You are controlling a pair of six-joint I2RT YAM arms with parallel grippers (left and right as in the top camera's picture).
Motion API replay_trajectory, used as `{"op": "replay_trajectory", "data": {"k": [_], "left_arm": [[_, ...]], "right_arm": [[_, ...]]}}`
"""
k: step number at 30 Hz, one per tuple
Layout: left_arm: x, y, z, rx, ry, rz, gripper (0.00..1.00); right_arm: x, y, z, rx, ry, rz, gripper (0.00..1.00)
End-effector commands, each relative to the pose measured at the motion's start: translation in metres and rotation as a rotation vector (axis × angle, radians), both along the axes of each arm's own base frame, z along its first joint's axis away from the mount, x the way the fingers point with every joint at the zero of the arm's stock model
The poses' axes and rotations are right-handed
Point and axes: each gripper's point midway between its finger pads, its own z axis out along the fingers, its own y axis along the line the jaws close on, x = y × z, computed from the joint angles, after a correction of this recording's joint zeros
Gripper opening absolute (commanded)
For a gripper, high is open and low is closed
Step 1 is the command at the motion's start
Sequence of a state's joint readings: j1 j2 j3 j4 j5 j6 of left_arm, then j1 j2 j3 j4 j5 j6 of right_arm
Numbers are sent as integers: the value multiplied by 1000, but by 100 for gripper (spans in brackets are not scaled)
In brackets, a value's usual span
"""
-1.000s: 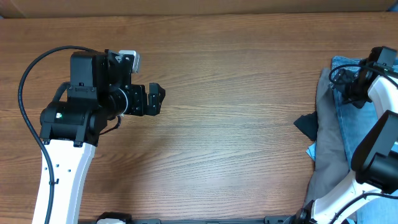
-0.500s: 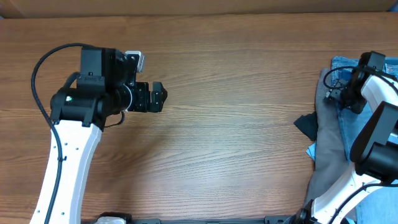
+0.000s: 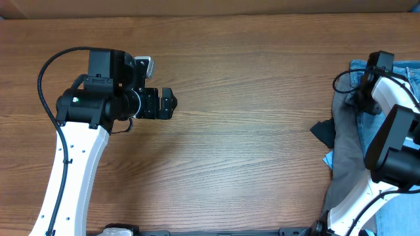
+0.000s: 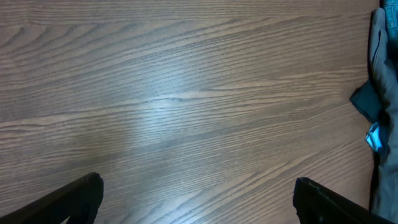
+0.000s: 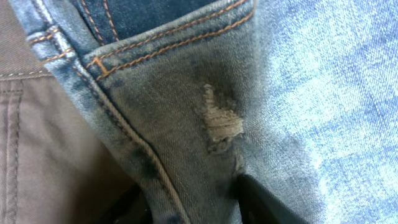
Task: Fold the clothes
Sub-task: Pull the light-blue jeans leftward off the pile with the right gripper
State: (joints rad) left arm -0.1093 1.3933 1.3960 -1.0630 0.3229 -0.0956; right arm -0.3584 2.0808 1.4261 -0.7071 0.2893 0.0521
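Note:
The light-blue denim jeans (image 3: 371, 137) lie in a pile at the table's right edge, on top of the grey trousers (image 3: 344, 157). My right gripper (image 3: 364, 95) is down on the upper part of the pile. In the right wrist view its jaws (image 5: 196, 205) are closing on a fold of jeans (image 5: 217, 93) near a stitched pocket and a small frayed tear, with the grey trousers (image 5: 37, 143) beside it. My left gripper (image 3: 172, 103) is open and empty over bare wood at the left. In the left wrist view (image 4: 199, 199) the trousers (image 4: 382, 56) show at the far right.
A dark blue cloth corner (image 3: 323, 133) sticks out from the pile's left side. The wooden table (image 3: 249, 131) spreads between the two arms. A black cable (image 3: 49, 65) loops behind the left arm.
My right gripper has shifted lower onto the pile. The left arm has swung slightly, with its gripper staying in nearly the same spot.

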Motion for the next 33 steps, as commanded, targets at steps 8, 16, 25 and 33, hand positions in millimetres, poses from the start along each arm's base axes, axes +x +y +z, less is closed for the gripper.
{"op": "replay_trajectory", "data": {"k": [8,16,25,33], "left_arm": [[2,-2,10,-13,-25,-16,100],[-4,-1,7,-10,5,-15,90],[-9,15,98,-33,-168,51,89],[-51,71,225,46,-454,244,100]], "right_arm": [[11,-21,29,-15,-43,-83,9],[37,-33,115,-48,-191,-137,4],[68,79,353,68,-674,158,4],[9,351,411,362,-690,750,4]]}}
